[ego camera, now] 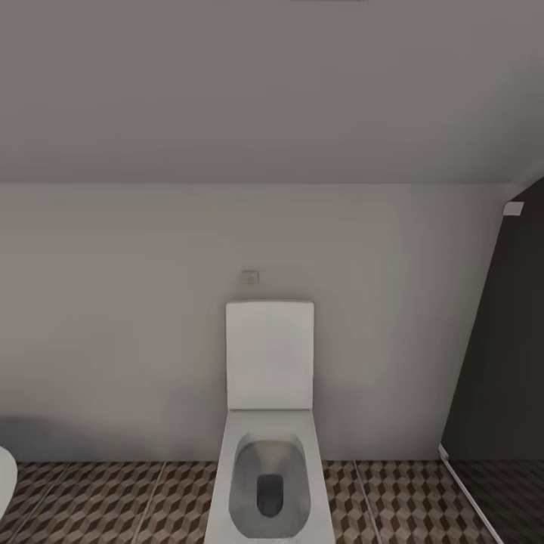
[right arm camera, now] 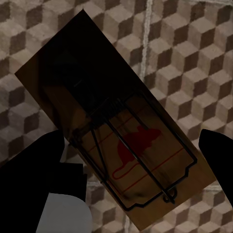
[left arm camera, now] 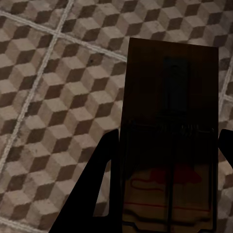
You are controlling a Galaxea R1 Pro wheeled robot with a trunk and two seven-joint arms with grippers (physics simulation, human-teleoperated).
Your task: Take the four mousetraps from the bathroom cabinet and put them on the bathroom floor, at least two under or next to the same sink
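Left gripper point(left arm camera: 167, 165): clamped on one mousetrap point(left arm camera: 170, 126), above the bathroom floor point(left arm camera: 53, 97). Right gripper point(right arm camera: 131, 160): fingers flank a second mousetrap point(right arm camera: 111, 141); contact unclear. Toilet point(ego camera: 270, 423) at 12 o'clock. Judgement: two carried, none placed; two outstanding.

Domestic bathroom, white toilet point(ego camera: 270, 453) with square cistern against a plain grey wall point(ego camera: 113, 317), cube-pattern tiled floor point(ego camera: 113, 502) either side of the toilet (pale grout lines), dark panel point(ego camera: 502, 363) right of the toilet

left fingers point(left arm camera: 97, 184) clamped, right fingers point(right arm camera: 43, 160) clamped — angled
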